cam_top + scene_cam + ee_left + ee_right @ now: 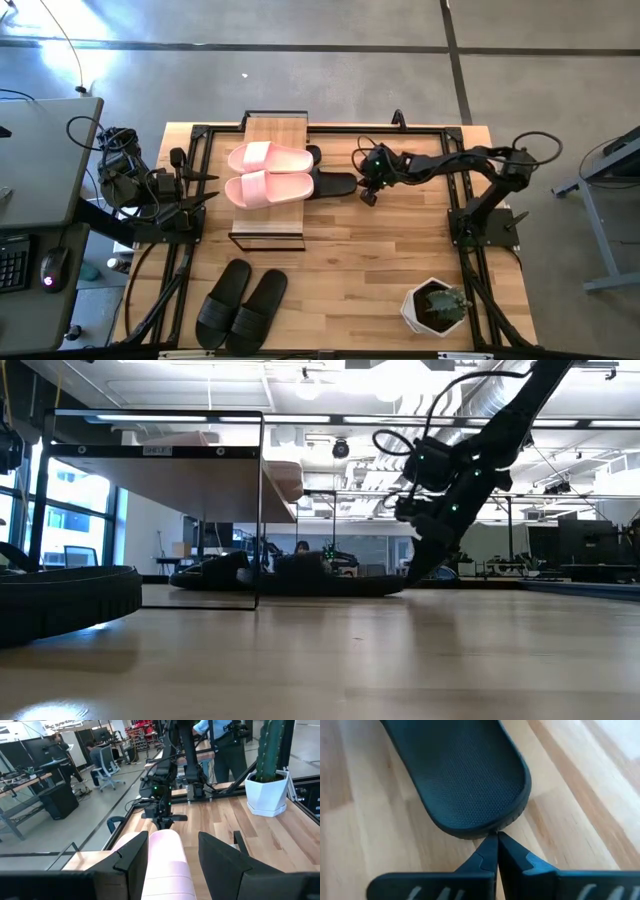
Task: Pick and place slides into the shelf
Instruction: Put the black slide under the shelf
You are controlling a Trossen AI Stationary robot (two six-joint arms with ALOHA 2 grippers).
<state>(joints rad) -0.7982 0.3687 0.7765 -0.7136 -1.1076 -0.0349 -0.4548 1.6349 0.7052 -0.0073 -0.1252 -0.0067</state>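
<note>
The right gripper (497, 840), fingers pressed together, touches the heel of the black slide (465, 775), whose long axis extends straight ahead toward the shelf (270, 130).

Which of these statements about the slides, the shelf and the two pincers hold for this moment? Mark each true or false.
1. The pink slides lie on top of the shelf. True.
2. The right pincer is open wide. False: its fingers are shut, tips meeting at the edge of a black slide.
3. A black pair lies on the table in front of the shelf. True.
4. The left pincer grips a black slide. False: it holds nothing, its fingers open either side of a pink slide.
5. The potted plant stands on the shelf. False: it stands on the table.
</note>
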